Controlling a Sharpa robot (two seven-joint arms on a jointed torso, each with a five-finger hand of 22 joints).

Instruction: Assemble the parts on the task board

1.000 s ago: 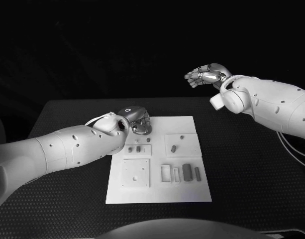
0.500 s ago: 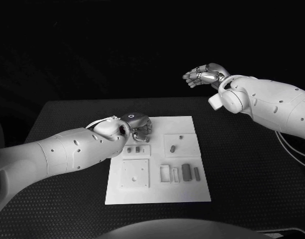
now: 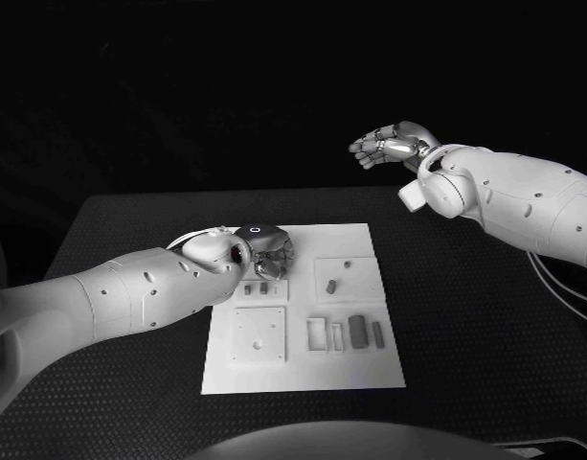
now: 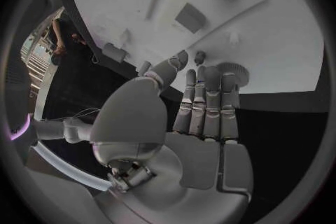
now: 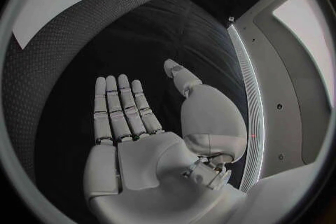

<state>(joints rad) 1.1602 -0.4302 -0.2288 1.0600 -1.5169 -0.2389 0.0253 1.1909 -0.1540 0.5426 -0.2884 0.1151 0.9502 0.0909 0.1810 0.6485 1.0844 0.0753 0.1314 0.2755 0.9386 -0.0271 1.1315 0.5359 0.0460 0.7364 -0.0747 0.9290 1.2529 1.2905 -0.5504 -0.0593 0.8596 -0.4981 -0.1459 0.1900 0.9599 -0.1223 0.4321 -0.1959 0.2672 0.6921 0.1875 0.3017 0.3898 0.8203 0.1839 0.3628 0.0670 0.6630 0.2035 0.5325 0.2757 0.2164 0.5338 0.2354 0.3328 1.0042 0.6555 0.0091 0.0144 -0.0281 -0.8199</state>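
The task board (image 3: 307, 369) lies flat in the middle of the black table (image 3: 486, 326), and its long axis runs away from the robot, from the near edge toward the far edge. On it lie several small parts; a group of four long parts (image 3: 359, 332) lies on the near right area, each with its long axis in the same direction as the board, and two short parts lie in a square field further away. The left hand (image 3: 265, 247) hovers over the far left corner of the board, its fingers (image 4: 206, 103) straight and side by side, holding nothing, with the tips close to a small round toothed part (image 4: 234, 71). I judge the risk is here: if the fingers come down not well aligned, they can push the small pieces aside or shift the board. The right hand (image 3: 393, 146) is raised well apart from the board, empty, fingers loosely side by side.
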